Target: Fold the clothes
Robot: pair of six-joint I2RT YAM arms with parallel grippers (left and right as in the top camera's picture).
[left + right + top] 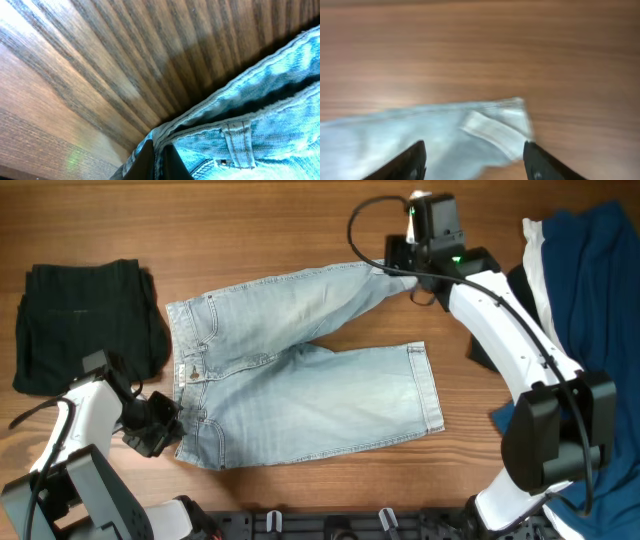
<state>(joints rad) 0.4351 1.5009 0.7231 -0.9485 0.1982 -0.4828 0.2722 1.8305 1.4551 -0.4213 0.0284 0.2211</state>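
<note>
My left end effector (159, 164) pinches the waistband corner (165, 134) of the denim shorts (300, 375). My right end effector (476, 156) is spread, with the leg hem (496, 131) well below its fingers. A shallow closure there could slip off and skew the fold.

Ahead of the right gripper (475, 157), whose fingers are spread wide over the hem of the pale-blue denim shorts (300, 370), the brown wooden table (480, 50) is bare and passable. Behind and to its right, a heap of dark-blue fabric (590, 260) blocks travel. The left gripper (160, 430) is pinched on the waistband. On its side away from the shorts, a folded black garment (85, 325) lies near, with a narrow strip of bare wood between.
</note>
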